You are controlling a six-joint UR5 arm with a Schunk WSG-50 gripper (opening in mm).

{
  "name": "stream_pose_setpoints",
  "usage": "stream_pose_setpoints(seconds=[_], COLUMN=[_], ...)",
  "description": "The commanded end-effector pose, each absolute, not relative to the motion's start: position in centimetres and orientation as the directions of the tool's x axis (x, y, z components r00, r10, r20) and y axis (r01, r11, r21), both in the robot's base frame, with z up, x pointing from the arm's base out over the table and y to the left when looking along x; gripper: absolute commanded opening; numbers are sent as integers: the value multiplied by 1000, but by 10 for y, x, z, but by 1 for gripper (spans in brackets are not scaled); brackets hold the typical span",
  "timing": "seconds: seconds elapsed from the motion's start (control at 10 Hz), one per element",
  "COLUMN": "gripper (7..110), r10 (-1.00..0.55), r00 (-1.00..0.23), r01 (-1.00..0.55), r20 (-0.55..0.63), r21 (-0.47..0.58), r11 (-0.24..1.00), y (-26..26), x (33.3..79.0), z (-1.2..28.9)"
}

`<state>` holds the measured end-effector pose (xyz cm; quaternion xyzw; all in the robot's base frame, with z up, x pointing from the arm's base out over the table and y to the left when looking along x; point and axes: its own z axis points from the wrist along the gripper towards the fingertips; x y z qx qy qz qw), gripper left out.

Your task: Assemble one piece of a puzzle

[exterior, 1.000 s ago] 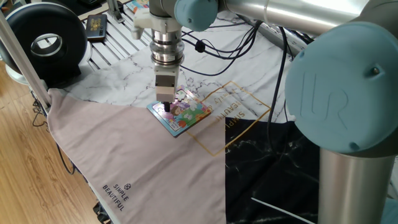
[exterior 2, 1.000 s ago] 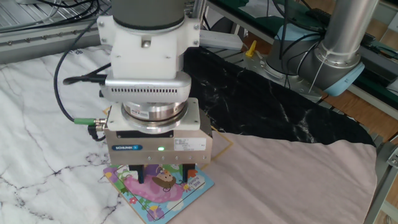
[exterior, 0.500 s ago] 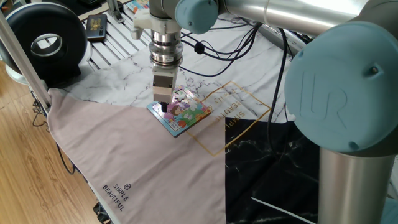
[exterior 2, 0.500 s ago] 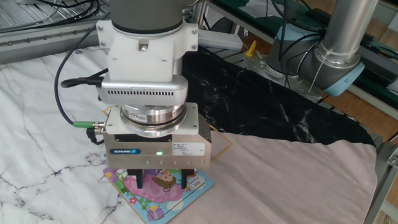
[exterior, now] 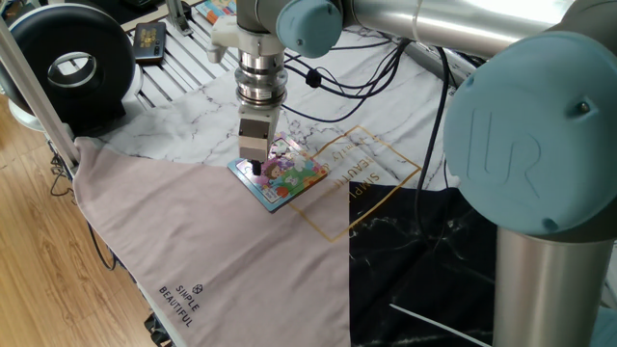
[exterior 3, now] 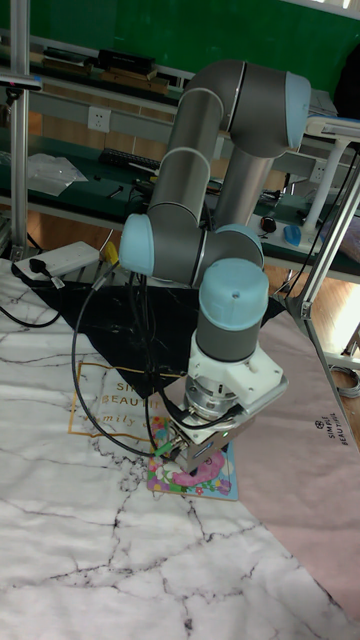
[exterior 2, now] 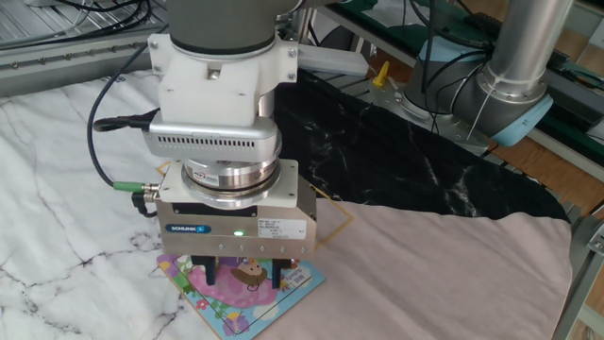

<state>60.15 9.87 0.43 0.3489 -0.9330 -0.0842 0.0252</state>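
At the far left of one fixed view you see a round black device (exterior: 66, 66) standing at the table's edge, with a small black gadget showing a display (exterior: 150, 41) just behind it on the slatted surface. Moving right, a pale grey cloth printed "SIMPLE BEAUTIFUL" (exterior: 207, 260) covers the near left part of the table, and a white marble-patterned cloth (exterior: 202, 111) lies behind it. At the centre you find the puzzle (exterior: 280, 174), a small blue-rimmed board with a pink and green cartoon picture, lying flat where the two cloths meet. The gripper (exterior: 255, 170) points straight down over the board's left part, its dark fingertips at or just above the picture. In the other fixed view the gripper (exterior 2: 243, 276) shows two dark fingers (exterior 2: 211, 273) set a moderate way apart, with part of the picture visible between them, above the puzzle (exterior 2: 247, 300). You cannot make out the piece in any view; whether it sits between the fingers or already lies in the board is not clear. In the tall fixed view the gripper's body hides its fingertips, and the puzzle (exterior 3: 205, 478) shows beneath it. Further right, a black marble-patterned cloth (exterior: 434, 265) covers the table, and the arm's grey and pale blue base joint (exterior: 540, 145) fills the right edge.
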Motion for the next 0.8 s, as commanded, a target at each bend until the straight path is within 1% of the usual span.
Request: stream_pose_setpoints(seconds=[0.0,0.5,0.7], gripper=[66,66,66], r10=[-629,-629,-632], r00=[-777,-777,-775], r01=[-616,-618,-622], r20=[14,3,-17], r21=[182,179,196], r11=[766,765,758], y=[94,95,100], x=[595,598,599], z=[4,0,-4])
